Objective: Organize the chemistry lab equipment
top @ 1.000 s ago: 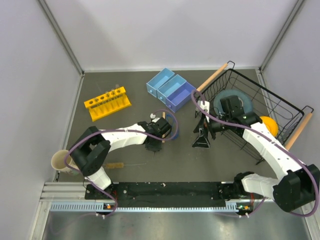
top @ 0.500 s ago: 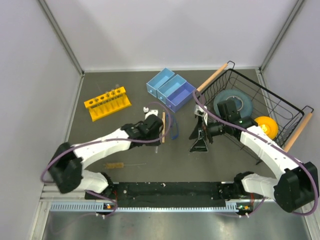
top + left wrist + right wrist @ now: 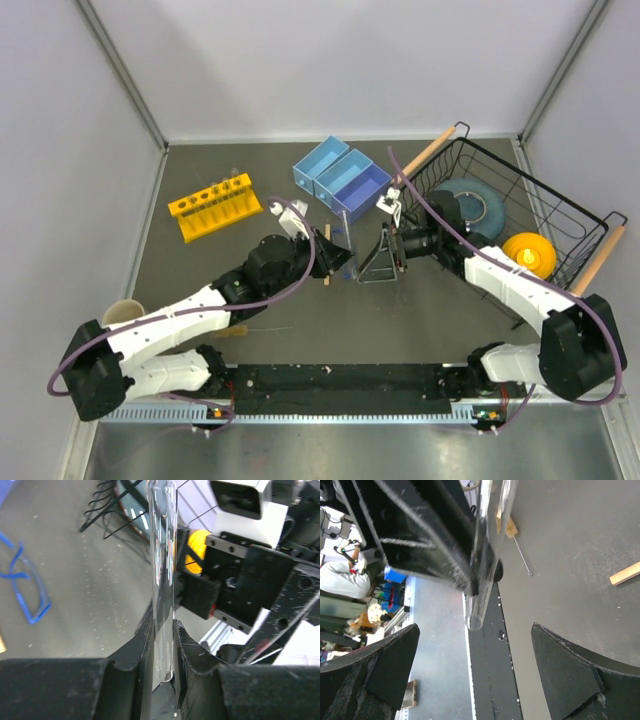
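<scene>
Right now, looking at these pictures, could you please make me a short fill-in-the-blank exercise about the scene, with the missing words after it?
1. The left gripper holds the glass tube, while the right gripper, its jaws on either side of that tube, is ____.
2. The bowl inside the wire basket is ____.
3. The safety glasses on the table have a ____ frame.
Missing words: open; yellow; blue.

We've got a dark grey matte table [image 3: 450, 330] holding a yellow plastic rack [image 3: 215, 207], blue open boxes [image 3: 340, 178], black wire basket [image 3: 505, 215], flat wooden stick [image 3: 326, 277] and wire-handled tan bristle brush [image 3: 234, 330].
</scene>
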Motion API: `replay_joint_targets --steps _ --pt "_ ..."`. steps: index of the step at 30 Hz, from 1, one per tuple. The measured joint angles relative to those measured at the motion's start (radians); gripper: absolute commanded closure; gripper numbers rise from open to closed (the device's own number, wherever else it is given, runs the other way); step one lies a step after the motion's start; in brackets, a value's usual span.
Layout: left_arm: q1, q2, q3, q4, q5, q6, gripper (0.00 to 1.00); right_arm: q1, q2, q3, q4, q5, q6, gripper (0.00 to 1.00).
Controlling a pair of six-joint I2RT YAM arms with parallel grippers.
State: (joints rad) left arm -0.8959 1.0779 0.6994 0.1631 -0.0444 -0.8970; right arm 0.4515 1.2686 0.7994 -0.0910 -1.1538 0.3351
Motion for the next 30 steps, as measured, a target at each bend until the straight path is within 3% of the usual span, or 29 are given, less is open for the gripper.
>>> replay_joint_targets --steps 3,10,13,19,23,27,30 --pt "-0.024 0.023 0.006 0.062 0.000 -0.018 0.91 0.000 0.014 0.000 0.064 -0.001 0.080 0.16" --pt "-0.058 0.076 0.034 0.124 -0.006 -0.036 0.91 0.000 0.027 0.000 0.132 -0.001 0.177 0.55" --pt "-0.061 0.079 0.034 0.127 -0.023 -0.038 0.91 0.001 0.029 -0.001 0.151 -0.006 0.204 0.67" --pt "-0.061 0.079 0.034 0.129 -0.051 -0.043 0.91 0.004 0.031 -0.001 0.174 -0.010 0.226 0.85" --pt "-0.063 0.074 0.034 0.124 -0.061 -0.042 0.87 0.004 0.034 -0.001 0.175 -0.010 0.226 0.91" --pt "-0.064 0.069 0.034 0.117 -0.068 -0.035 0.72 0.005 0.035 -0.001 0.173 -0.011 0.216 0.93" --pt "-0.067 0.061 0.034 0.103 -0.082 -0.017 0.38 0.007 0.035 -0.001 0.165 -0.015 0.198 0.94"
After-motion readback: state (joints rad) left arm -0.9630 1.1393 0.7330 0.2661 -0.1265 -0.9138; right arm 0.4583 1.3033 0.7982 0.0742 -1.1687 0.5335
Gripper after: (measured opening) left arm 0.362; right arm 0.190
